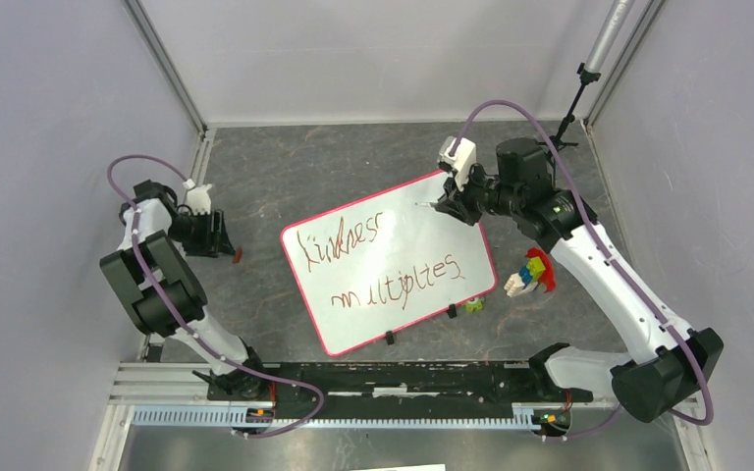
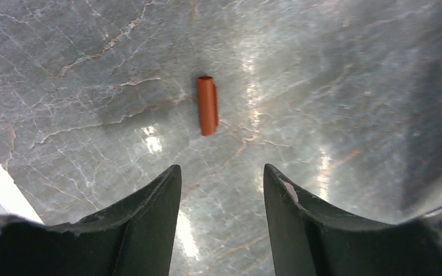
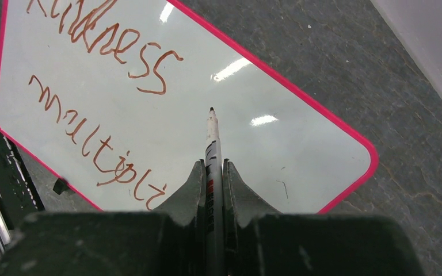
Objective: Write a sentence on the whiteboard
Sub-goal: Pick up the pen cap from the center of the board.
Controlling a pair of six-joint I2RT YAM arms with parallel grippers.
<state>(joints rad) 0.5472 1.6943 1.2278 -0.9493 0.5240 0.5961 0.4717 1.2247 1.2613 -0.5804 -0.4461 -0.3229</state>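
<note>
Right gripper clamped on marker over whiteboard, sentence seemingly complete; left gripper, fingers apart, should centre over cap before closing.

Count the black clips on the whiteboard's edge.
2. Both sit on the whiteboard's near long edge: the first clip about midway along it, the second clip further right, beside a small green object. No others show on the remaining edges.

We see white shells and chunky black joints on left arm and right arm, a purple cable each; left gripper fingers are dark, tapered.
</note>
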